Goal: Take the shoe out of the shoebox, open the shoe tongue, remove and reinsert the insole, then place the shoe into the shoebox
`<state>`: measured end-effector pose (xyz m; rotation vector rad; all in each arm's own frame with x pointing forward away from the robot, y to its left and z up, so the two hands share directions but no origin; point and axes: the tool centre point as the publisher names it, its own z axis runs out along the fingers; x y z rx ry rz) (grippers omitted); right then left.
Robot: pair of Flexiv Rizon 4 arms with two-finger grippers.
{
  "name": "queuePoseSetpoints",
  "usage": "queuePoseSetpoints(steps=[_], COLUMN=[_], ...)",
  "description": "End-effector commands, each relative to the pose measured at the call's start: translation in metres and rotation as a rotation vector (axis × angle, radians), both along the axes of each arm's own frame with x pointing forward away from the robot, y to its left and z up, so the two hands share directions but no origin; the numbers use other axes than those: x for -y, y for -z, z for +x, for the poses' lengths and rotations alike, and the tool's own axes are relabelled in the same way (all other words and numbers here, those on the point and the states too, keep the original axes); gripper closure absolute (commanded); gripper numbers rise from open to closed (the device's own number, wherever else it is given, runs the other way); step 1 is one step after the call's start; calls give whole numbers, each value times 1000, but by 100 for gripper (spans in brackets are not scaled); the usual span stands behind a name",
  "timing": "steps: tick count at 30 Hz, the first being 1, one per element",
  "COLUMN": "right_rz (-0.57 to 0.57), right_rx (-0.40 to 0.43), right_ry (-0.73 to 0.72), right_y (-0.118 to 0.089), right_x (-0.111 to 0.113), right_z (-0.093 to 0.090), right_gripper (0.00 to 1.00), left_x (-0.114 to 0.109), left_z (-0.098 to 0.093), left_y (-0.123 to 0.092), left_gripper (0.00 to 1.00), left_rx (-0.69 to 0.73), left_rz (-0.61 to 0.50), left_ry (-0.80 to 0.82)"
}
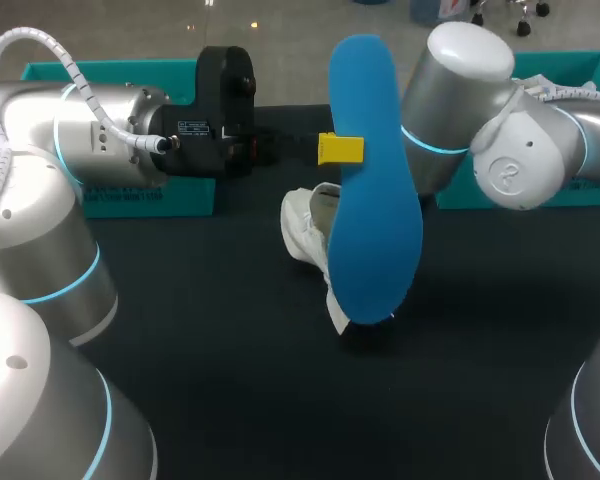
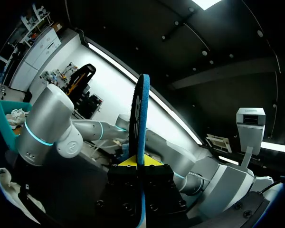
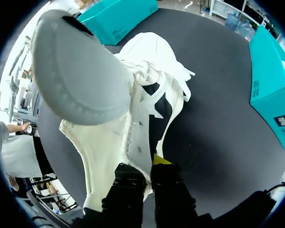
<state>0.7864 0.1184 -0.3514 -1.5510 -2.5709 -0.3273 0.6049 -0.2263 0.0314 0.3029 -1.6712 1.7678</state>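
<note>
now: left gripper [image 1: 340, 148] clamped on blue insole [image 1: 375, 200], held broad side up over white shoe [image 1: 302, 225] on counter [image 1: 230, 350]. right gripper [image 3: 149, 162] pinches shoe collar. you steady shoe, feed insole toe-first.

- In the right wrist view, the shoe [image 3: 147, 57] hides the fingertips of our right gripper [image 3: 149, 162] — one yellow sliver shows
- In the head view, the insole [image 1: 372, 190] covers most of the shoe and that whole gripper
- The insole's lower end leaves our left wrist view
</note>
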Motion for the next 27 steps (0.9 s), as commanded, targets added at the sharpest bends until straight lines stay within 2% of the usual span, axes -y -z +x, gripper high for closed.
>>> queuePoseSetpoints(steps=[1, 15, 21, 27], right_rz=[99, 92, 93, 81], right_rx=[144, 140, 120, 105], right_ry=[345, 325, 259, 274], right_y=[-1, 9, 13, 22], right_x=[4, 14, 10, 9], right_z=[-8, 3, 6, 10], right_gripper=[100, 100, 100, 100], left_x=[1, 1, 1, 1], left_z=[0, 0, 0, 0], left_y=[1, 1, 1, 1], left_gripper=[100, 100, 100, 100], left_rx=[0, 0, 0, 0], left_rz=[-2, -2, -2, -2], left_ry=[-2, -2, -2, -2])
